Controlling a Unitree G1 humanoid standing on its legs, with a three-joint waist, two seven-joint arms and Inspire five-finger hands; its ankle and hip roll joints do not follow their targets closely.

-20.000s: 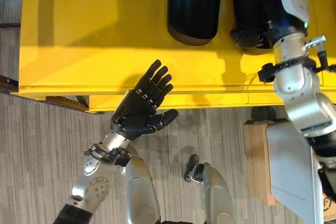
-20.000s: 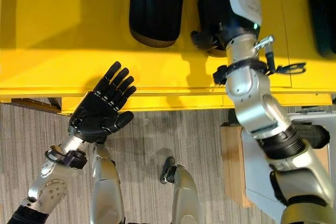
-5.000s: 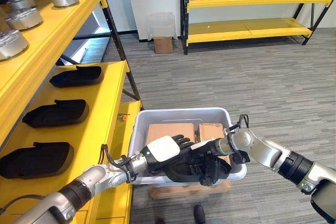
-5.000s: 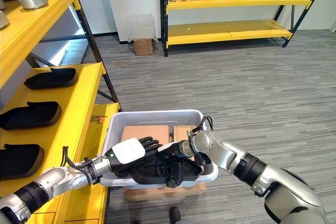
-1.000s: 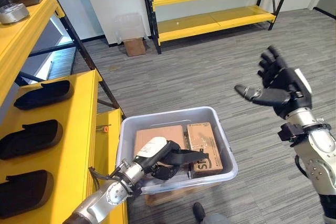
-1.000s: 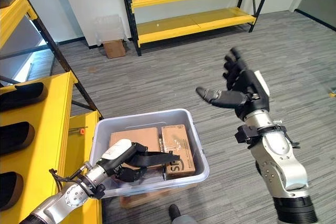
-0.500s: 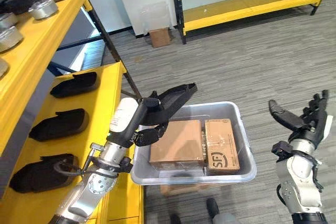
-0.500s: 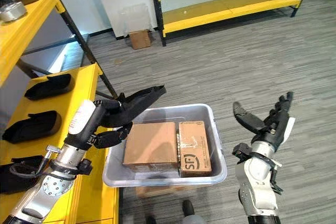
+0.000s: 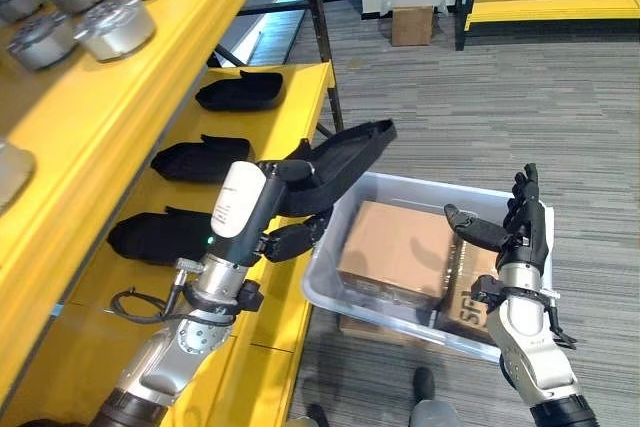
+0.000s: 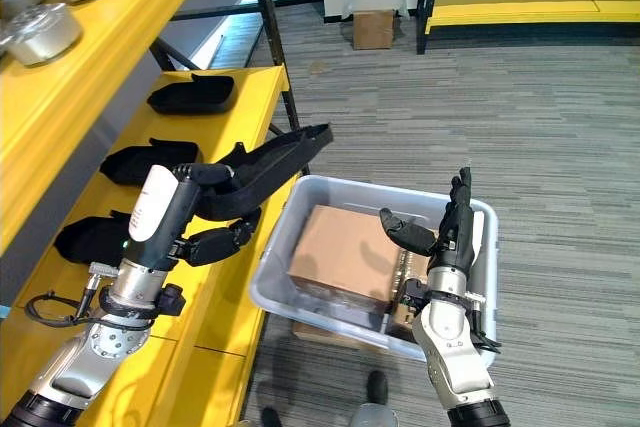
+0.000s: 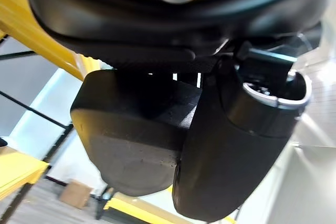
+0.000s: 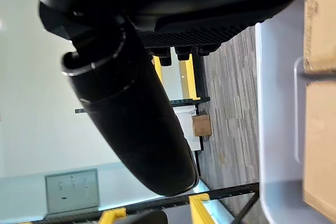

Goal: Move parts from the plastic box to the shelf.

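Left hand (image 9: 268, 209) curled round black moulded part (image 9: 340, 159), held above the gap between plastic box (image 9: 330, 252) and yellow shelf (image 9: 290, 97). Right hand (image 9: 515, 229) spread open, empty, over box. Advice: swing left, keep part level, set beside shelved parts (image 9: 198, 159).

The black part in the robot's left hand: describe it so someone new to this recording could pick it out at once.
Start at the yellow shelf on the robot's left, whose lower level carries three black parts. Beside its edge, the left hand grips a fourth black part in the air, tilted toward the plastic box. Unlike its neighbours, it lies on nothing.
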